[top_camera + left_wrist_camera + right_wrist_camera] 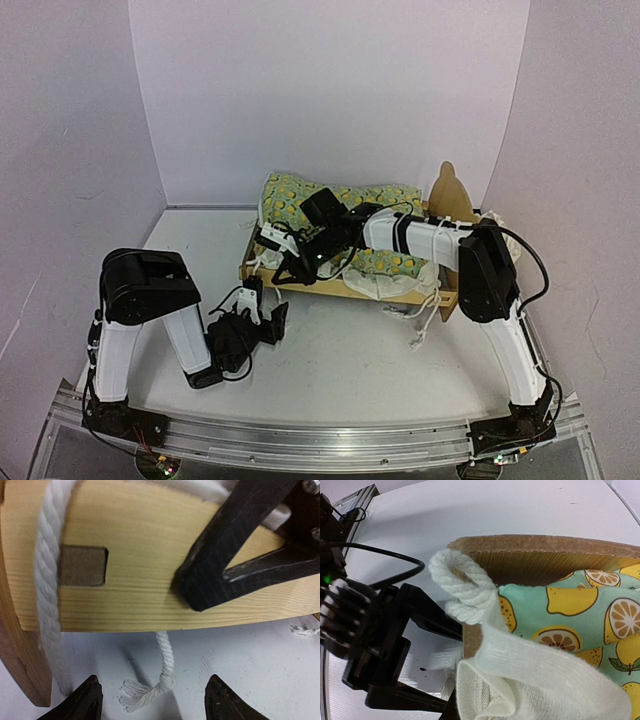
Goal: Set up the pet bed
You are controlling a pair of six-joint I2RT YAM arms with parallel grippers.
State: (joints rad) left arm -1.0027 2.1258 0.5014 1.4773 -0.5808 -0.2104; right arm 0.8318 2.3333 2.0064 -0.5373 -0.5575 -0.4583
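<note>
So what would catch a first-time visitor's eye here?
The lemon-print blanket heaped on the wooden pet bed at the back, centre. The right arm reaches across it, and thick white rope hangs over the bed's front rail, just above the left arm's open fingers.

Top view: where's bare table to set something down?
Free: table in front of the bed, between left arm and right arm; also back-left corner beside the bed. Crowded: bed's near-left corner, where both arms meet; loose rope off its right end.
</note>
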